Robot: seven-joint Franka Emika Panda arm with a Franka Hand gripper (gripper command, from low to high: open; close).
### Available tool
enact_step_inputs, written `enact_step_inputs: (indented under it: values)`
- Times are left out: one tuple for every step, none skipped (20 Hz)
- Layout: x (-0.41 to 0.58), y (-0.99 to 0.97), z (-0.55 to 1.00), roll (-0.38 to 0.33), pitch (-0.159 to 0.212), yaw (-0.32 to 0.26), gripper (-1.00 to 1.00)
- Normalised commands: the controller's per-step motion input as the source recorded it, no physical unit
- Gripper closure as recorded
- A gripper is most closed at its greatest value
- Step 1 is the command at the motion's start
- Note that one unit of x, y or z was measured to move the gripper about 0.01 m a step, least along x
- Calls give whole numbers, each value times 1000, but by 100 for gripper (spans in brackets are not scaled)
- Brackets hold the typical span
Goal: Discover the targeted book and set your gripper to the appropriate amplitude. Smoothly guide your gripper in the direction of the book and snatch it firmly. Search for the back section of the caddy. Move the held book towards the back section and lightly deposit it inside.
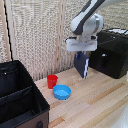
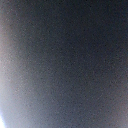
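In the exterior view, the caddy [image 1: 20, 100] sits at the counter's [image 1: 95, 102] left edge, its back section [image 1: 11, 76] open-topped and roomy. A red cup [image 1: 52, 81] and blue bowl [image 1: 62, 92] stand mid-counter. The gripper [image 1: 82, 52] hangs above the far edge, pinched onto the book [image 1: 83, 65], which dangles edge-down. I judge it stiff, light, slick-covered; a top-edge hold suits. A glossy black box [image 1: 114, 52] crowds the right corner

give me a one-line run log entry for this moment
phase: carry | gripper: shut on book, lifted above table | caddy: exterior view's left, back section not reached
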Motion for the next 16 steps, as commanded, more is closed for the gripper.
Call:
enact_step_inputs:
  values:
    - [277,0,831,-160,32,-294,100]
    - [226,0,820,-136,33,-311,100]
    - [223,0,823,-134,33,-312,100]
    - [214,0,820,-132,33,-314,100]
    - [169,0,834,-111,16,-317,100]
    - [160,0,840,-108,10,-317,100]
    - [163,34,871,-112,0,-306,100]
    - [146,6,857,-101,3,-316,100]
    - [94,14,854,-64,0,-316,100]
    - [89,17,854,-60,0,-316,100]
    - [80,37,857,-42,0,-310,100]
    - [66,23,854,-36,0,-313,100]
    - [69,34,851,-29,0,-310,100]
    - [71,43,857,-31,0,-308,100]
    - [60,34,851,-31,0,-312,100]
    - [74,46,877,-36,0,-306,100]
